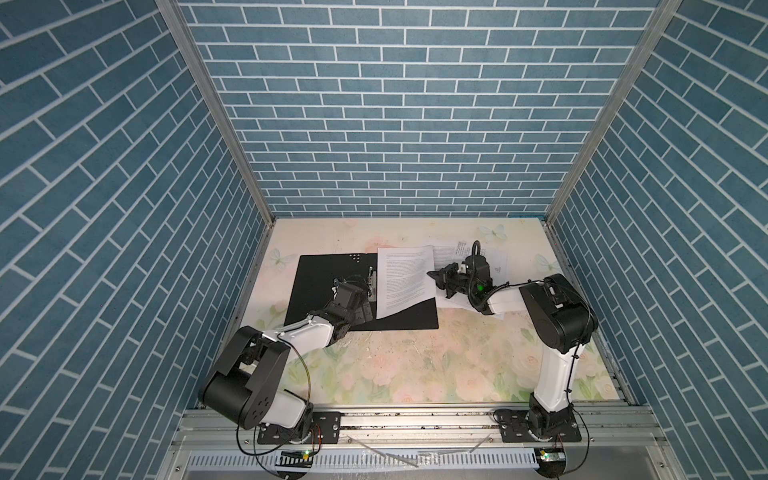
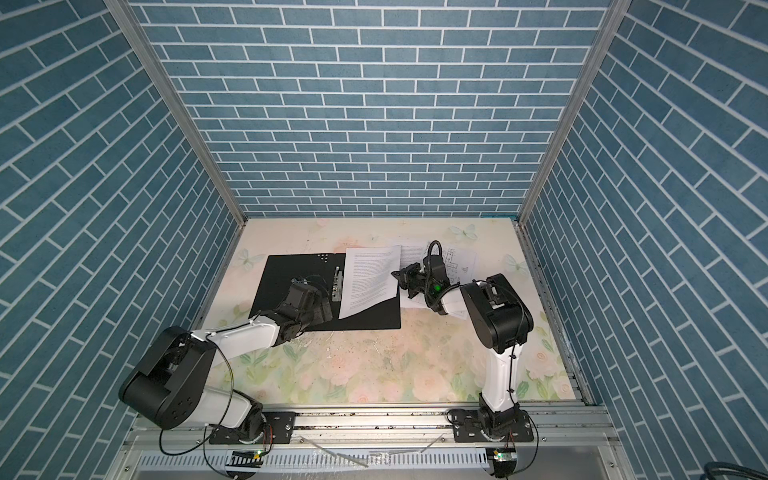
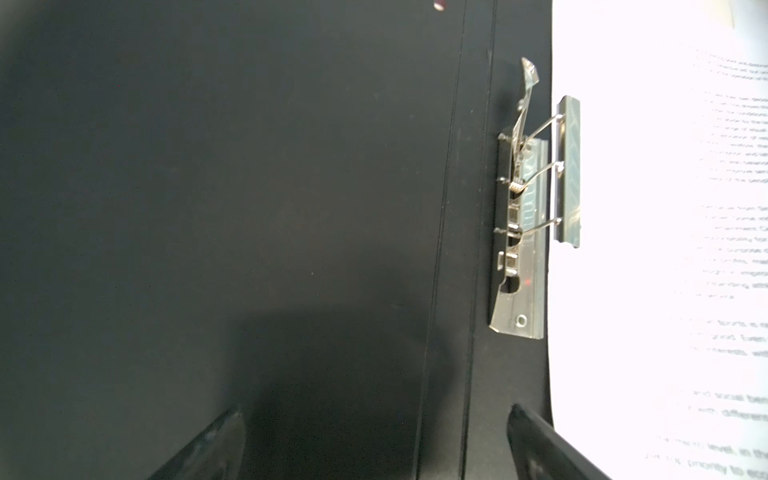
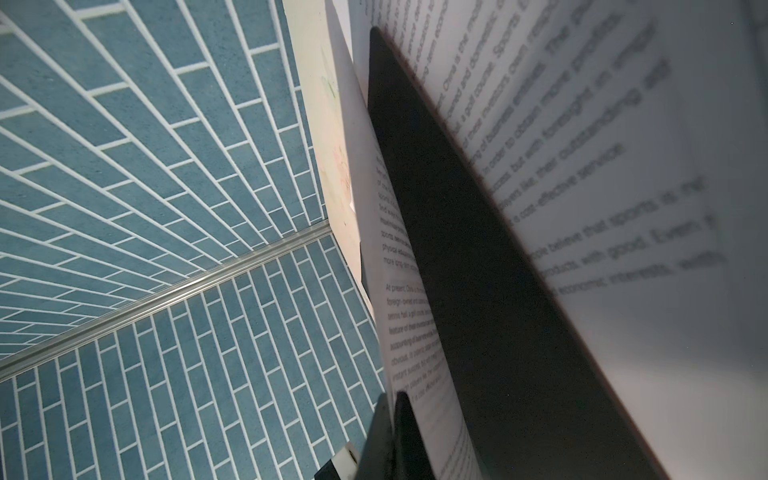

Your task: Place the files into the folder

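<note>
One white printed paper sheet (image 1: 405, 278) lies across the right half of the thin flat folder (image 1: 324, 282). The folder is spread open, matte black inside up, on the floral tabletop (image 1: 415, 365). Your right gripper (image 1: 434, 275) is closed on that sheet's outer edge, and the right wrist view shows the paper bowing up from the pinch.

Your left gripper (image 3: 376, 415) hangs with its jaws spread wide and empty over the folder's spine, near the silver metal lever clamp (image 3: 523, 232). The clamp's bar stands over the sheet's inner edge; I cannot tell whether it presses down. More loose white sheets (image 1: 446, 251) lie on the table just beside the folder, partly under your right arm.

Expect the paper to be very light and limp, so it will probably sag, curl and crease if dragged. Take it by an edge with a shallow pinch and slide it flat. The folder looks light enough to skate, so steady it with the free gripper. The clamp is likely sprung, so work it by its raised lever.
</note>
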{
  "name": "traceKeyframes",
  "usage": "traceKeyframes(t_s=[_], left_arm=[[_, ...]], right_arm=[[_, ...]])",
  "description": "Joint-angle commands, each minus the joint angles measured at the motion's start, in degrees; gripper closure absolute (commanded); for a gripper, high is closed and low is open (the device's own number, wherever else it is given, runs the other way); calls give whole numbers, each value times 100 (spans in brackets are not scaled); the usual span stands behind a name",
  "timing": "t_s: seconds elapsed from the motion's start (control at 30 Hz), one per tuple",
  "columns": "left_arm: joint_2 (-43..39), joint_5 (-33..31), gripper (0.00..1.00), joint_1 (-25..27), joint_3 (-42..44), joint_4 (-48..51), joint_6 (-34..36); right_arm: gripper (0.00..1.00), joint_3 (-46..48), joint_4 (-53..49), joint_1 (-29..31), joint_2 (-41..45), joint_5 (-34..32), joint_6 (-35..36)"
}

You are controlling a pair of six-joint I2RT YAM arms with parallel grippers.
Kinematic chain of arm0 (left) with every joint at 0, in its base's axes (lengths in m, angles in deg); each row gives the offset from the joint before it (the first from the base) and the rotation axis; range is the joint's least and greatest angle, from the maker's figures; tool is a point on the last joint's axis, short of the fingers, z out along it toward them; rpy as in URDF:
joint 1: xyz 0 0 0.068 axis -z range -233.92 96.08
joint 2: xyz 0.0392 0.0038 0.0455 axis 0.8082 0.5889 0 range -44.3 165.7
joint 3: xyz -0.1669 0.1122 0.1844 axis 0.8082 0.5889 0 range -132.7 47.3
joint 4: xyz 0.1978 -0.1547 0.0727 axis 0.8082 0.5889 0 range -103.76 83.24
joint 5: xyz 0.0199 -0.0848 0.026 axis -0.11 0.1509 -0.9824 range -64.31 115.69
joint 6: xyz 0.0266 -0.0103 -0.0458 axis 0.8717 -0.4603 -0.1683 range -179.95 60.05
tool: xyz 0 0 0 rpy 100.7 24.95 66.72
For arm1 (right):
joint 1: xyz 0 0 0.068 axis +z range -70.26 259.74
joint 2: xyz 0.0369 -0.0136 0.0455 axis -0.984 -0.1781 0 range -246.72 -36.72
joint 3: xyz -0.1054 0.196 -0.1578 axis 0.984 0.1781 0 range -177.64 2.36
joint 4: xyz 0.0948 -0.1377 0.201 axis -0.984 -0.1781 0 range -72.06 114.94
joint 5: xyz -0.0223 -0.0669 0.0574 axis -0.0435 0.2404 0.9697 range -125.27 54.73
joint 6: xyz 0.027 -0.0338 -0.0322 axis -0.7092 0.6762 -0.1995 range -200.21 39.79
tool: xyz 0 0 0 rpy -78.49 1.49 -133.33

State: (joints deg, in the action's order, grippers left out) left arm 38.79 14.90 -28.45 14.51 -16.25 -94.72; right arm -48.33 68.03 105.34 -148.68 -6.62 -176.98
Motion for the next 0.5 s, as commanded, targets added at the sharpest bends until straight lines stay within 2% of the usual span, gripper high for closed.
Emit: traceKeyframes(t_s=[0.0,0.47], left_arm=[[-45,19,1,-31,103,-59,-48],[-201,10,1,-34,279,-139,-83]], right_arm=[[100,106,333,44,131,-113,-334],[100,226,776,181,43,-170,-621]])
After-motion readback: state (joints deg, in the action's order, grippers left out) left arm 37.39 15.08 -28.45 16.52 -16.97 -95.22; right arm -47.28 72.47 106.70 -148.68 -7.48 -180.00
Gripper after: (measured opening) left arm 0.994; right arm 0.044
